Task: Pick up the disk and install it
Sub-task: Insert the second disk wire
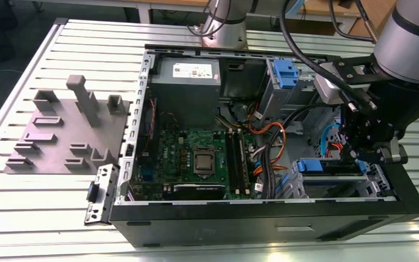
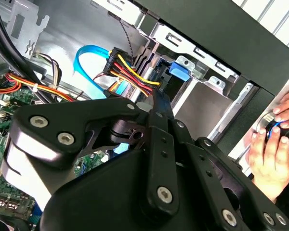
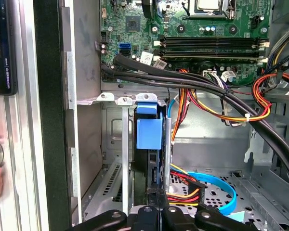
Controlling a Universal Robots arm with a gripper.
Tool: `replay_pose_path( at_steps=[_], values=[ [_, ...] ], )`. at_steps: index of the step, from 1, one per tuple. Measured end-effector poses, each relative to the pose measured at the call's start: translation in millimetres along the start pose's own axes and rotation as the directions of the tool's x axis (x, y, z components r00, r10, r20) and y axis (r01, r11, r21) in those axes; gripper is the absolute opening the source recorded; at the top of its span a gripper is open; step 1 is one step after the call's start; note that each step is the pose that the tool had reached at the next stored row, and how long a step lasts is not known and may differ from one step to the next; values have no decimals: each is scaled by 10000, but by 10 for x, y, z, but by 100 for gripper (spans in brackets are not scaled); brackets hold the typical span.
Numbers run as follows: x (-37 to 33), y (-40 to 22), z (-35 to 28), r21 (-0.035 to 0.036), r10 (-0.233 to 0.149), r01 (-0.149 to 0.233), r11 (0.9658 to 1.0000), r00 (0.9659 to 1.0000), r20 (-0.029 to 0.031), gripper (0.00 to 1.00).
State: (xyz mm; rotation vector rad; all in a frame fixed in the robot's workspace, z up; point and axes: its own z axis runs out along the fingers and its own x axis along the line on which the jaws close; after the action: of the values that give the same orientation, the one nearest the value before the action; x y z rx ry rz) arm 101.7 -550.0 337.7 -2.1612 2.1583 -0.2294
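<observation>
The arm reaches down into the open computer case (image 1: 268,213) at about four o'clock of the exterior view, and its gripper (image 1: 366,155) hangs just above the drive cage (image 1: 333,183) in that corner. The disk (image 1: 331,166) sits on edge in the cage, its blue frame level with the cage's top rim; in the first wrist view the disk (image 3: 149,139) stands upright in a narrow slot between thin metal walls, with little free room on either side. The gripper (image 3: 159,211) is right at the disk's near edge, and its fingers are together. A bundle of cables (image 3: 207,89) runs close past the cage's end and a blue flat cable (image 3: 216,183) curls on the case floor just beside the slot, crowding that side. The circuit board (image 1: 195,158) lies toward nine o'clock of the cage, apart from it. Outside the case wall, in the second wrist view, a person's hand (image 2: 272,149) rests on a round knob. A grey rack (image 1: 64,136) stands well apart on the slatted table (image 1: 35,218), toward nine o'clock.
</observation>
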Motion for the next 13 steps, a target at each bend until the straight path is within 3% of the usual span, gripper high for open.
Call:
replay_pose_path(
  at_steps=[6,13],
  values=[
    [1,33,-12,-14,6,-6,10000,10000,39,11],
    [-2,20,-120,-105,12,-11,9999,9999,99,11]
  ],
)
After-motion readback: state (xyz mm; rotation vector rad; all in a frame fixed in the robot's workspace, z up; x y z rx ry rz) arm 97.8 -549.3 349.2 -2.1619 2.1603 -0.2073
